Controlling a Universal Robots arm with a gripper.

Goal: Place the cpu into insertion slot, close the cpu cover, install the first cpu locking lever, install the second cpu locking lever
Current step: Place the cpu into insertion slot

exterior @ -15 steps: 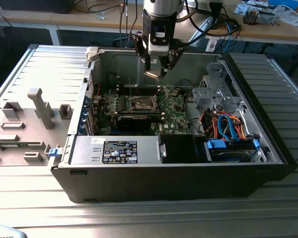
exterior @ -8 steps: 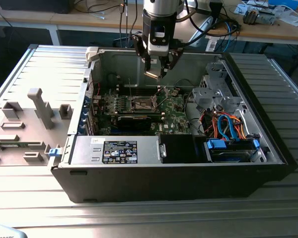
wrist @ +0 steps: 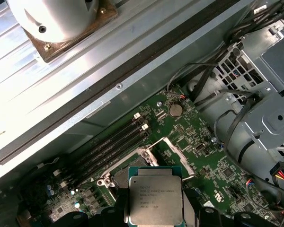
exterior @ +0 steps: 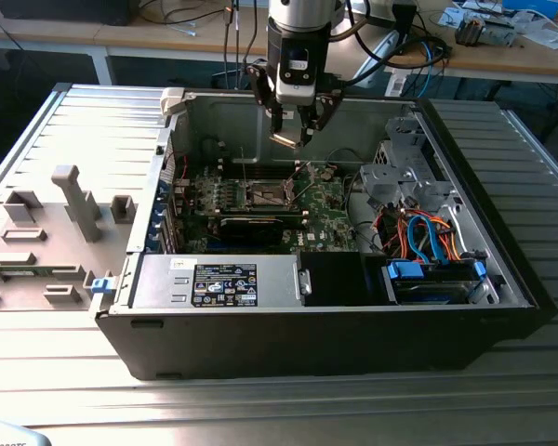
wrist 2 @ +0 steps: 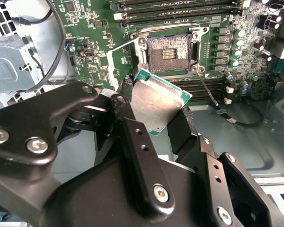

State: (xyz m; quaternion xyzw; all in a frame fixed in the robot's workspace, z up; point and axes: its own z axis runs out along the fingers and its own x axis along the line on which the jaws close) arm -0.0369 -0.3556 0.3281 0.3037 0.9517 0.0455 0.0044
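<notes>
The cpu point(wrist: 155, 196) is a small flat square chip with a dull silvery metal lid and a thin green-tan edge around it. In the first wrist view several lines of small dark print run across the lid; they are too fine to make out. In the second wrist view the cpu point(wrist 2: 157, 101) is seen tilted, its lid catching pale light, one green corner pointing toward the socket.

The gripper point(wrist 2: 154, 109) has its two black fingers point(wrist 2: 128, 101) closed narrowly onto opposite edges of the chip, pinching it between them. In the exterior view the gripper point(exterior: 296, 133) hangs inside the open computer case point(exterior: 353, 330), with the cpu point(exterior: 287, 139) in the air above the green motherboard point(exterior: 325, 218) and not touching it.

The insertion slot point(wrist 2: 168, 49) lies below and just beyond the chip, a dark square recess with a metal rim and a grid of fine contacts showing, nothing seated in it. The cpu cover point(wrist 2: 111, 68), a thin silver frame, stands swung up beside the slot, and a thin locking lever point(wrist 2: 209, 91) sticks out from the opposite side.

On writing: a black-and-white label point(exterior: 225, 283) covers the top of the power supply point(exterior: 214, 279), crowded with small text and marks that cannot be read. A small sticker point(exterior: 298, 67) sits on the gripper's body. White markings are scattered across the motherboard in both wrist views
</notes>
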